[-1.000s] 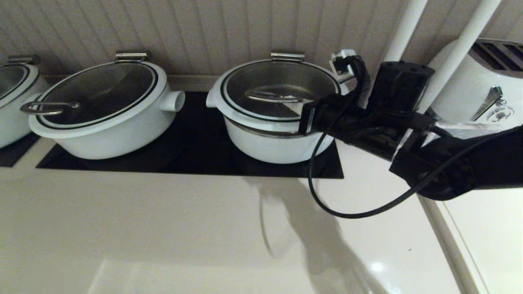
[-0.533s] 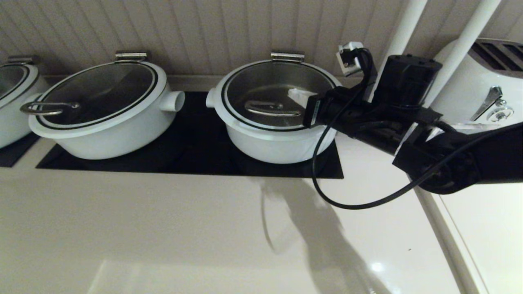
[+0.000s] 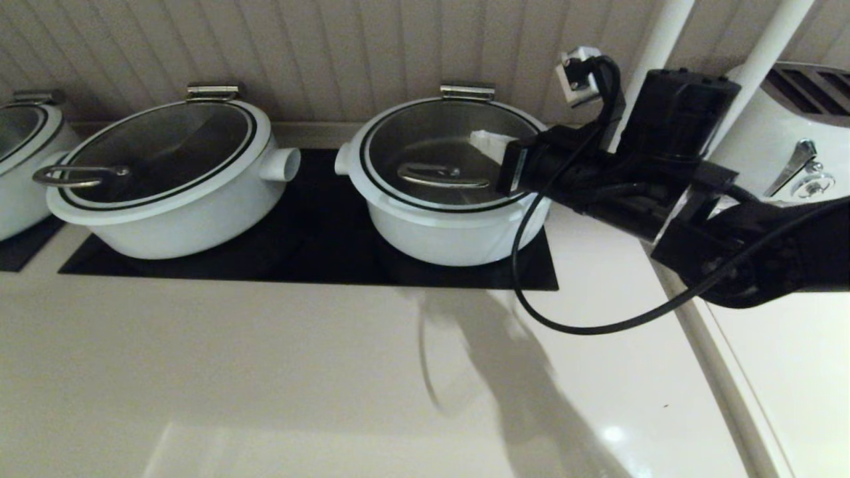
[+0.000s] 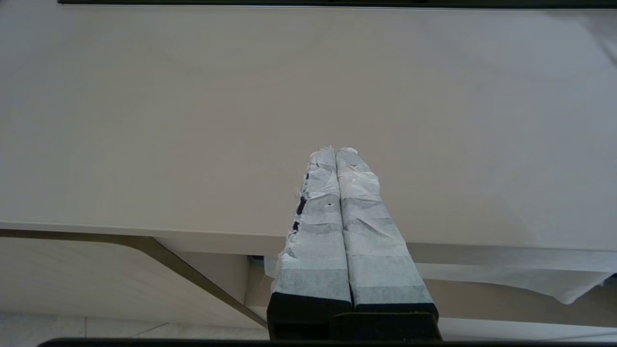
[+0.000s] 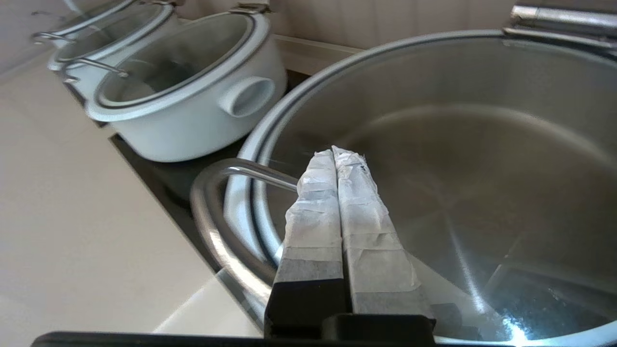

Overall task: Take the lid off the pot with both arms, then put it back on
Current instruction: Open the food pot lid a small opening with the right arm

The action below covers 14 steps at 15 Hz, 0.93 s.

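Observation:
The deep white pot stands on the black hob, right of centre. The lid lies flat and closed on it, its steel loop handle at the centre and its hinge at the back. My right gripper hovers just above the lid glass, right of the handle, shut and empty. In the right wrist view the right gripper has its taped fingers pressed together over the glass, with the handle loop beside and below them. My left gripper is shut, parked at the counter's front edge.
A wider white pot with darker lid glass sits left on the hob, and a third pot at far left. A white toaster and two white poles are at the right. Bare beige counter lies in front.
A second ago the lid's front was tilted up on my right gripper. The lid has dropped flat onto the pot, and the gripper has come away, rising up and to the right.

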Motion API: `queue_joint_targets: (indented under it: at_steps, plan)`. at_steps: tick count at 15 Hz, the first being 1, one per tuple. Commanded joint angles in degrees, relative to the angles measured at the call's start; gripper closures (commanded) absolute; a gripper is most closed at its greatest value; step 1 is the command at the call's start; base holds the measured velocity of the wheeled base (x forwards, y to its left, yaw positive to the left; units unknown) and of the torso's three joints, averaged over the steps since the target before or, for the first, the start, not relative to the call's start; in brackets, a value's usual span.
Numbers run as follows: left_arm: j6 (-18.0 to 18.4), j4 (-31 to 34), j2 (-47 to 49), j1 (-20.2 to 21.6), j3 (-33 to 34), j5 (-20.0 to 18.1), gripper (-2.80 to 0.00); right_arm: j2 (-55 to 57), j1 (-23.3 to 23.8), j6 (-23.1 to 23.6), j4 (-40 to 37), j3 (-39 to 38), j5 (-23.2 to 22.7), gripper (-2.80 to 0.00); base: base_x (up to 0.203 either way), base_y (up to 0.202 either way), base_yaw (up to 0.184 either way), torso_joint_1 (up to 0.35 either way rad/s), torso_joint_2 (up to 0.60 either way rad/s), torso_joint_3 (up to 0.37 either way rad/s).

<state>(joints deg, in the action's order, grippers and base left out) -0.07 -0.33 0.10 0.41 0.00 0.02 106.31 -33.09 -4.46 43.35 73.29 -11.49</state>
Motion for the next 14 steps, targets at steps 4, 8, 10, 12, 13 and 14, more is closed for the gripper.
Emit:
queue_joint_targets:
  at_steps: [4,8,10,12,13,14]
  plan:
    - [0.0,0.0,0.0,0.0,0.0,0.1,0.0,-6.1,-2.4,-0.5,-4.3,-3.9,-0.8,0.0,0.0,0.0,0.0,0.0,0.0,0.0]
    - [0.0,0.0,0.0,0.0,0.0,0.0,0.0,-6.9,-7.1,-1.7,-4.0,-10.5,-0.9,0.0,0.0,0.0,0.0,0.0,0.0,0.0]
    - [0.0,0.0,0.0,0.0,0.0,0.0,0.0,-5.0,-7.6,-1.5,-3.6,-12.0,-0.8,0.0,0.0,0.0,0.0,0.0,0.0,0.0]
    - [0.0,0.0,0.0,0.0,0.0,0.0,0.0,-2.1,-7.7,-1.5,-0.4,-12.2,-0.5,0.0,0.0,0.0,0.0,0.0,0.0,0.0]
    - [0.0,0.0,0.0,0.0,0.0,0.1,0.0,-0.3,-7.6,-1.4,2.3,-12.2,-0.1,0.0,0.0,0.0,0.0,0.0,0.0,0.0]
    - [0.0,0.0,0.0,0.0,0.0,0.0,0.0,1.1,-7.6,-1.4,4.0,-12.1,0.4,0.0,0.0,0.0,0.0,0.0,0.0,0.0]
